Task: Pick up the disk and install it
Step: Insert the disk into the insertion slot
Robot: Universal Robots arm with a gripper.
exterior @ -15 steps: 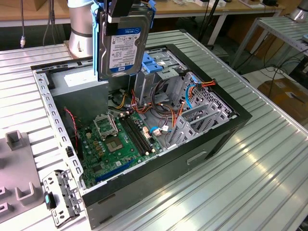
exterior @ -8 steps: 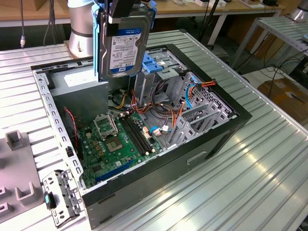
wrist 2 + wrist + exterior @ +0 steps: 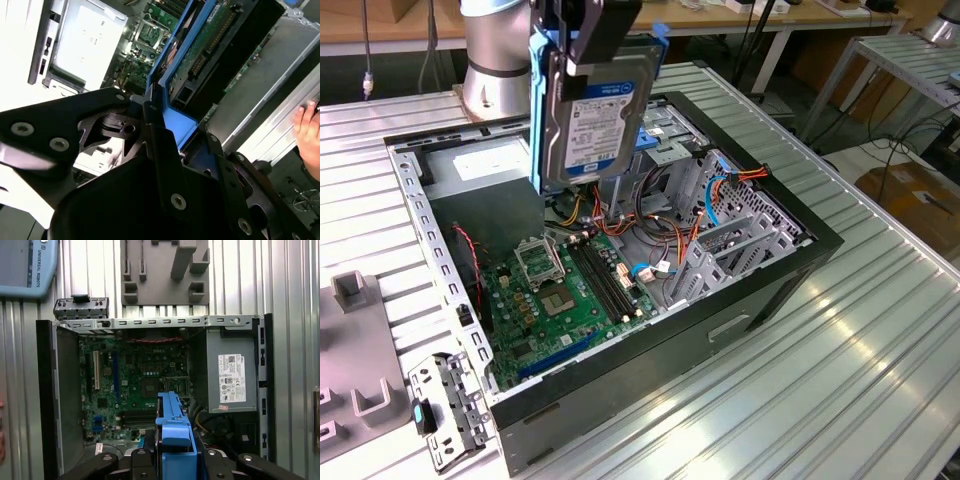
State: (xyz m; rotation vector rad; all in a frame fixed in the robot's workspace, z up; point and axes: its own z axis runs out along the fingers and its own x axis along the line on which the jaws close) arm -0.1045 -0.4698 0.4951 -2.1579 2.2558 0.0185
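A ribbed aluminium table [image 3: 820,380] is spreading across most of the exterior view, its long grooves running toward the back and catching soft white glare. Behind it, a wooden bench [image 3: 720,22] on white legs is running along the far side of the room. At the exterior view's right, a second metal table [image 3: 910,65] is standing apart from the first, with a pale floor [image 3: 850,165] showing in the gap between them. Dark cables [image 3: 892,148] are trailing over that floor, and a brown cardboard box [image 3: 920,200] is lying near them
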